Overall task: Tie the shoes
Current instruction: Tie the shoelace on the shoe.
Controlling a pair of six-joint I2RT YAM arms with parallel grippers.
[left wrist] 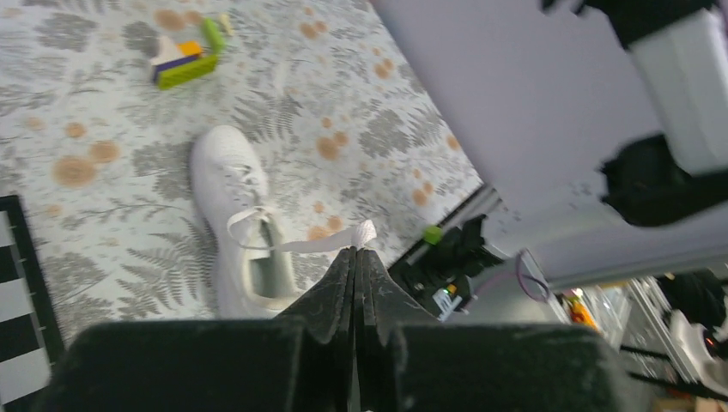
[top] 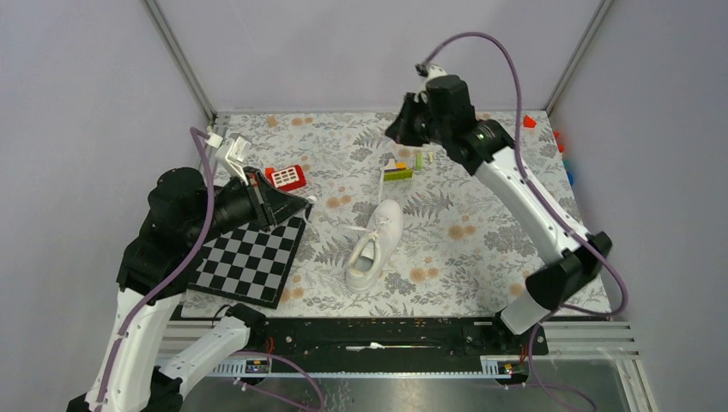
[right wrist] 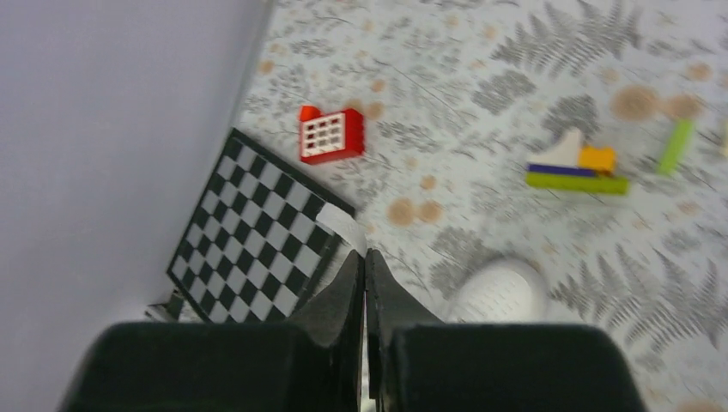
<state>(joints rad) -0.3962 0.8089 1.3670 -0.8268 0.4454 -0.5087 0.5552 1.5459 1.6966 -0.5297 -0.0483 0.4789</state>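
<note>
The white sneaker (top: 374, 245) lies on the floral cloth at the middle, toe toward the back, laces loose. My left gripper (top: 306, 204) is left of the sneaker, over the checkerboard's corner. It is shut on one white lace (left wrist: 296, 245), which hangs slack from the sneaker (left wrist: 230, 193) to its tips (left wrist: 354, 251). My right gripper (top: 395, 135) is raised behind the sneaker. It is shut on the other lace, whose end (right wrist: 342, 226) sticks out past its tips (right wrist: 362, 256). The sneaker's toe (right wrist: 500, 293) shows below it.
A black-and-white checkerboard (top: 249, 257) lies left of the sneaker. A red brick (top: 288, 177) sits behind the board. A green, blue and yellow brick stack (top: 397, 170) and a green stick (top: 419, 160) lie behind the sneaker. Small coloured pieces (top: 529, 121) sit at the back right.
</note>
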